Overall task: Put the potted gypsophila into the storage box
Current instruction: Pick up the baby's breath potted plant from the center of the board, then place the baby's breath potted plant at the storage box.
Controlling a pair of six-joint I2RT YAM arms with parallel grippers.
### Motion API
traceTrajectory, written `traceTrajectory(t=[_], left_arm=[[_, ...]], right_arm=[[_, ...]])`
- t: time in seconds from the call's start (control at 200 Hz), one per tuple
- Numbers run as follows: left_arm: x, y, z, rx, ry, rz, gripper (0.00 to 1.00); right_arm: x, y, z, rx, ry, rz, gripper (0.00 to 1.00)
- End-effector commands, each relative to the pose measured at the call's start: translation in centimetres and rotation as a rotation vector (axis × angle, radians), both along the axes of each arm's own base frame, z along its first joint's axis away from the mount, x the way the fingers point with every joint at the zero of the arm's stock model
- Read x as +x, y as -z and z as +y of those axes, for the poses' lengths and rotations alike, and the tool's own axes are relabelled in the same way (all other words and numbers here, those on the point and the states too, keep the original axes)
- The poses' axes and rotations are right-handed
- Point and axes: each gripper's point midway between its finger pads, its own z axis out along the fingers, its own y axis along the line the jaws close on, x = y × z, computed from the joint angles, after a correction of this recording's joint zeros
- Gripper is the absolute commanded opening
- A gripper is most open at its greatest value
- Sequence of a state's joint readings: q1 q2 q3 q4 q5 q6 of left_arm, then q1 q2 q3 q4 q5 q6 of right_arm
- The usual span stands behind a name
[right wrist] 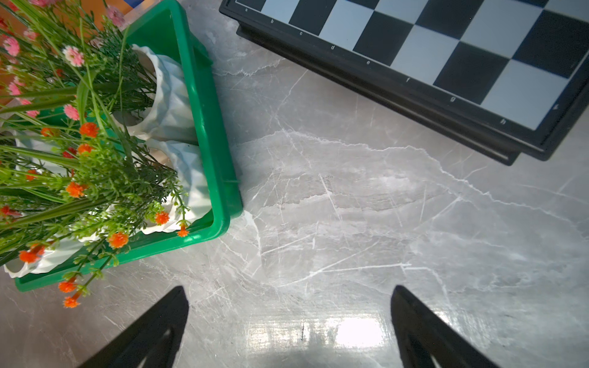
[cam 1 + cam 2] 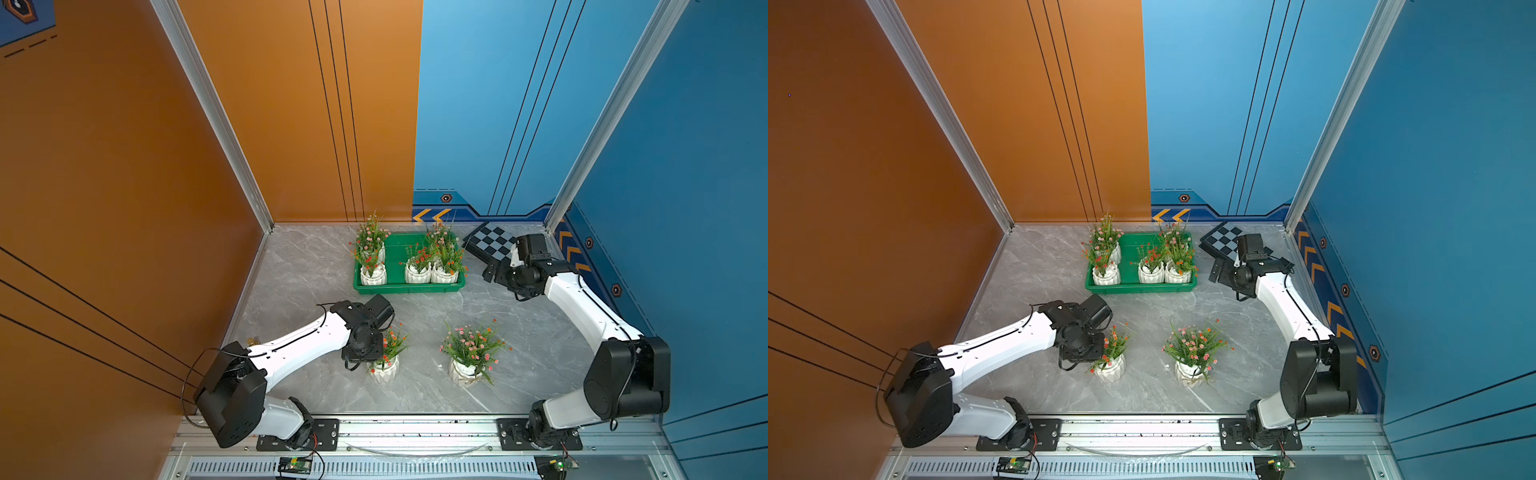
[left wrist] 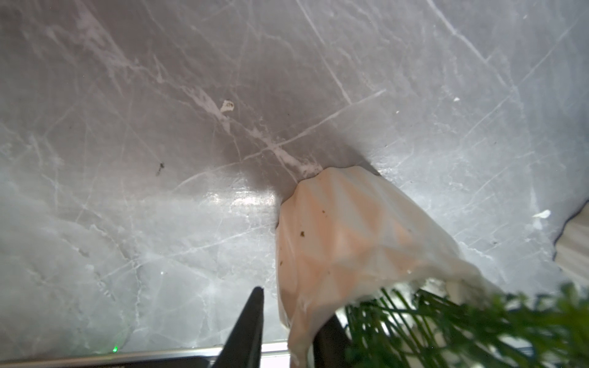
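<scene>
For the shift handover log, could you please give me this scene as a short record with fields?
pots in storage box: five
pots on table: two, the orange-flowered pot and the pink-flowered pot
left hand: fingers astride the orange-flowered pot's rim; grip unclear
right hand: open, empty, above bare table between storage box and chequered board
left to move: two pots

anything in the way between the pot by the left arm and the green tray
Nothing visible: only bare table lies between that pot and the tray, and there is a free gap in the middle between the pots inside.
</scene>
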State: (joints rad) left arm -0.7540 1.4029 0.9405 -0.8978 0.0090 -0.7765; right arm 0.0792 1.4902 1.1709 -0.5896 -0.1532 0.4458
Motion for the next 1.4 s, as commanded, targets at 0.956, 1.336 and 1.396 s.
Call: traceTrajectory(t=[0.956, 1.336, 1.396], left_arm=[[14.8, -14.5, -1.8, 0.009, 0.132, -0.357, 0.00], [24.7, -21.7, -3.5, -0.037, 0.096, -0.586, 0.00], [26.2, -22.2, -3.5, -0.035, 0.083, -0.611, 0.00]], right_arm=[[1.1, 0.2, -0.4, 0.042, -0.002, -0.008, 1.00], [1.7, -0.4, -0.3, 0.054, -0.001, -0.019, 1.00], [1.8, -0.4, -0.3, 0.058, 0.001, -0.018, 1.00]])
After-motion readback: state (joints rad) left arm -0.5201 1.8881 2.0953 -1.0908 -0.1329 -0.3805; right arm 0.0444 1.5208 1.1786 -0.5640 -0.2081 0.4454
